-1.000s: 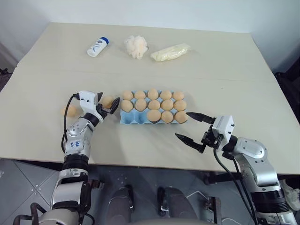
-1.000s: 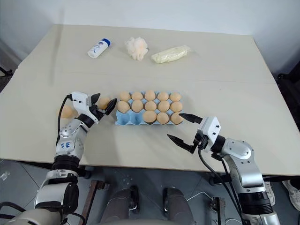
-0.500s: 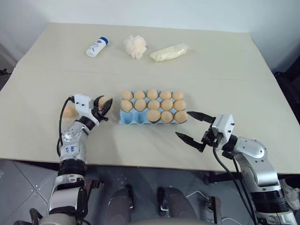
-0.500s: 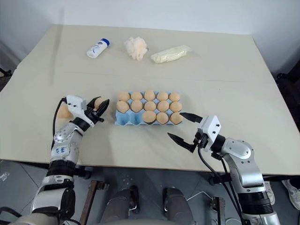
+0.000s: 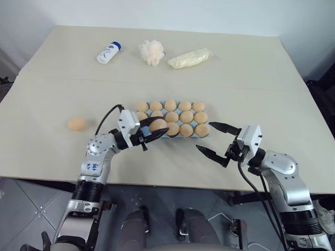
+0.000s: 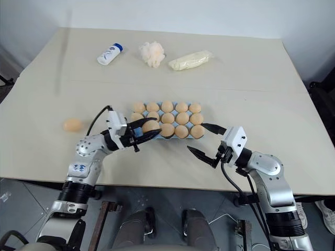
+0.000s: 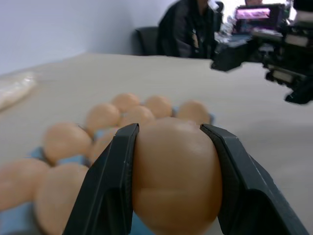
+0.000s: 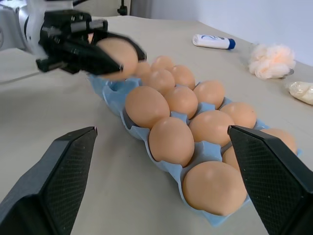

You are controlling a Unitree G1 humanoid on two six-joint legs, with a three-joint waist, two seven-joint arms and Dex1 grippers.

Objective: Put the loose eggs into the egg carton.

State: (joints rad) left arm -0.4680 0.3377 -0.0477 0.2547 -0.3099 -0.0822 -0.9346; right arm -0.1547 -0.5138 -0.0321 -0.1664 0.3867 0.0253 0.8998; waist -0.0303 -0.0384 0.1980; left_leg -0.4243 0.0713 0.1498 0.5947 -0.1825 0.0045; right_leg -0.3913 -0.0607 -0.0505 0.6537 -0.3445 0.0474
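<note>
While the left gripper point(image 5: 152, 134) has its black fingers point(image 7: 110, 186) pressed on both sides of a tan egg point(image 7: 176, 176), it holds that egg above the near left corner of the egg carton point(image 5: 137, 134). Across from it, the right gripper point(image 5: 213, 140) hovers just off the carton's near right corner, fingers point(image 8: 51, 178) spread wide with nothing between them. Eggs sit in most of the blue carton's cups at mid-desk point(image 5: 235, 78). One loose egg point(image 5: 76, 124) lies well to the left. Along the far edge lie a white bottle point(image 5: 109, 52), a pale puff point(image 5: 152, 52) and a cream bag point(image 5: 190, 57).
</note>
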